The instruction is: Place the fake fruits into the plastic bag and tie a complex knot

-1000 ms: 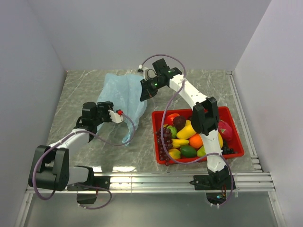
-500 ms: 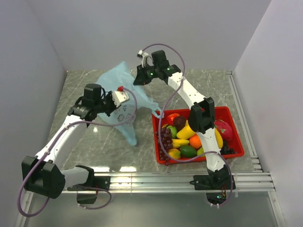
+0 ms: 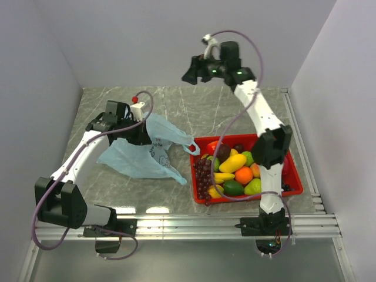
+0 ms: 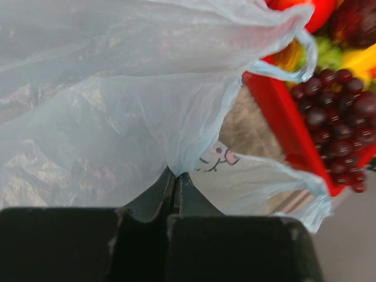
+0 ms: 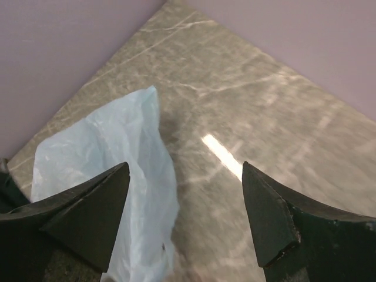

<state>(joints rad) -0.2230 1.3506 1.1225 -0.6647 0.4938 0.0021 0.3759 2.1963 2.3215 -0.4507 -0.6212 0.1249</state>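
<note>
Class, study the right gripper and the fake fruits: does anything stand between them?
Nothing visible does. The right gripper hangs open near the back wall; the fake fruits lie uncovered in the red tray. The plastic bag, pinched by the left gripper, lies left of the tray.

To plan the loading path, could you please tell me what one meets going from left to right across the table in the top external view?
In order: thin translucent light-blue plastic bag → bunch of glossy purple plastic grapes → round orange plastic fruit → right rim of the red rectangular plastic tray.
</note>
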